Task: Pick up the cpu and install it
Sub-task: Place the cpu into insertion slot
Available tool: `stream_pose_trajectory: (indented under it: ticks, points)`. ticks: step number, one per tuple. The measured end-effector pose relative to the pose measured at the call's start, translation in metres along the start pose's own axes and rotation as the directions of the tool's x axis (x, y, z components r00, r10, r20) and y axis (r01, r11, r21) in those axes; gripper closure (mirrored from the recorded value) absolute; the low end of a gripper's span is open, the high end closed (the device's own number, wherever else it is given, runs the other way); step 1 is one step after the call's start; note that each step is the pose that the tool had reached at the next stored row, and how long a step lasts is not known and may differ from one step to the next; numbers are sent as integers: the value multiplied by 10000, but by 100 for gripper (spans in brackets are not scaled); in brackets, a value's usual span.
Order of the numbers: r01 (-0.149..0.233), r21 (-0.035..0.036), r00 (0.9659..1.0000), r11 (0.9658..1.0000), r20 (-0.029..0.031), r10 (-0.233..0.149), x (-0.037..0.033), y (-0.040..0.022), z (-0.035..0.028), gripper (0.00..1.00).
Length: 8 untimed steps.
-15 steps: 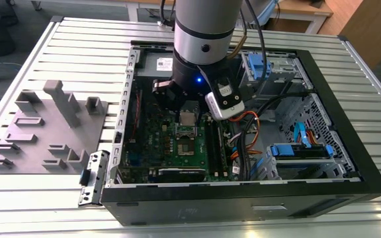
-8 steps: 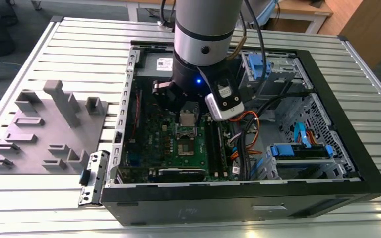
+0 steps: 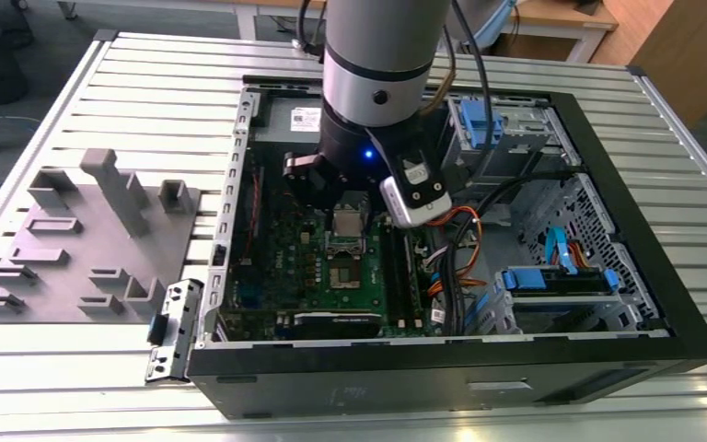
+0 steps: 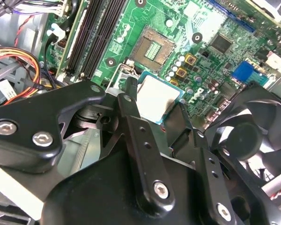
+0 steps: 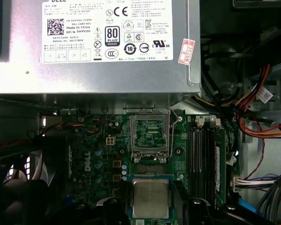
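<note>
The cpu (image 5: 151, 198) lies level, silver top up, between the two fingers of the hand (image 4: 157, 101). The fingers press on two opposite edges, so the hand appears closed to the chip's width and holding it. The chip hangs over the green motherboard (image 4: 210, 28), just beside the socket (image 5: 150, 136) rather than above it. Its height over the board cannot be told. The socket is uncovered, its centre bare.

To seat it well, I judge the chip must be kept flat, its edges parallel with the socket frame, and lowered straight with no sliding across the contacts and no force. Its corner mark is not visible, so the orientation is unchecked.

Memory slots (image 5: 201, 154) run beside the socket, and a fan (image 4: 253, 136) and the power supply (image 5: 93, 47) flank the board. The case (image 3: 648, 304) lies open on the slatted table (image 3: 71, 387). A grey tray (image 3: 84, 239) sits at the exterior view's left.
</note>
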State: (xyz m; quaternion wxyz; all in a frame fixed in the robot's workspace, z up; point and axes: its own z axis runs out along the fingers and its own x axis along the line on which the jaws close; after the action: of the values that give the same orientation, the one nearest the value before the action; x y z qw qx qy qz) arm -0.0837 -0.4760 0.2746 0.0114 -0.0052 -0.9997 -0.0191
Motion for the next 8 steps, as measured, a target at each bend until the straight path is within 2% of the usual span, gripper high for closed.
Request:
stream_pose_trajectory:
  ticks: [8]
  points:
    - [0, 1, 10000, 10000, 0, 0, -2, -3, 74, 53]
